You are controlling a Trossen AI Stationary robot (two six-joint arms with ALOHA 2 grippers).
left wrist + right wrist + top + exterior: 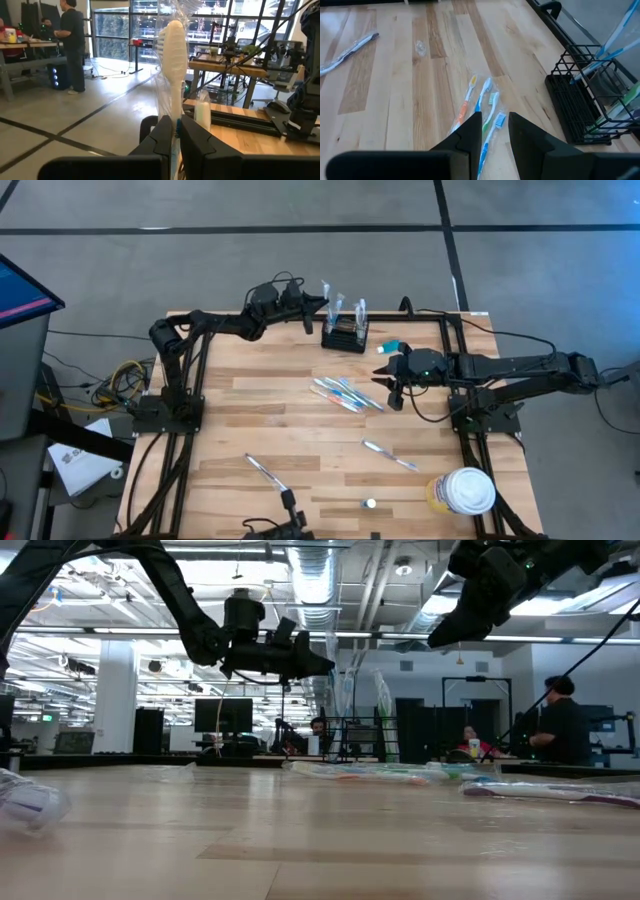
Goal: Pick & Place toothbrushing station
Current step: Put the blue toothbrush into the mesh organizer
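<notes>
Left tool (pixel 172 137): clamped on wrapped toothbrush (pixel 172 55), beside holder (pixel 345 335). Keep it upright, lower squarely into a cell. Right tool (pixel 492 135): apart, empty.

Toothbrushing station (pixel 580 105): black wire mesh, beside right tool (pixel 490 131), itself dark. Just ahead of that tool, wrapped toothbrushes (pixel 482 107): orange, blue, green, white-headed. Surface (pixel 395 85): pale wood planks, streaked brown grain. Left tool (pixel 172 137), black, nips a white toothbrush (pixel 172 60) in clear wrap.
</notes>
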